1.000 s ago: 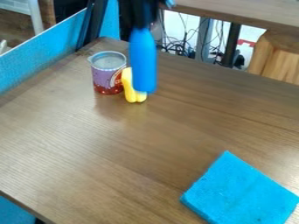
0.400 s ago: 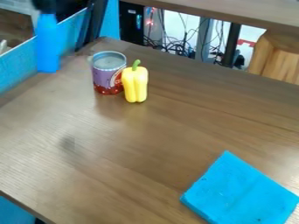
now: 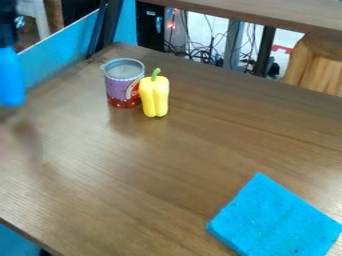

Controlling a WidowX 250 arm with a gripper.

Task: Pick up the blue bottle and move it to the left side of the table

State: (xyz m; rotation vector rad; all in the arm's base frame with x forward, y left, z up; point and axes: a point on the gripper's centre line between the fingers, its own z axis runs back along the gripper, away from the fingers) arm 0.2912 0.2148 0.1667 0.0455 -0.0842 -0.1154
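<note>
the view's left edge crops the claw [image 3: 7, 44] holding a blue bottle [image 3: 11, 79].

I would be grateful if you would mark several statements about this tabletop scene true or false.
1. The yellow bell pepper with a green stem stands upright beside the purple-and-red metal can. True.
2. The can lies on its side. False: it stands upright.
3. The black gripper holds a smooth blue bottle at the left edge of the view. True.
4. The flat blue square pad lies under the pepper. False: it lies apart, toward the lower right.
5. The tabletop is brown with a wood grain. True.
</note>
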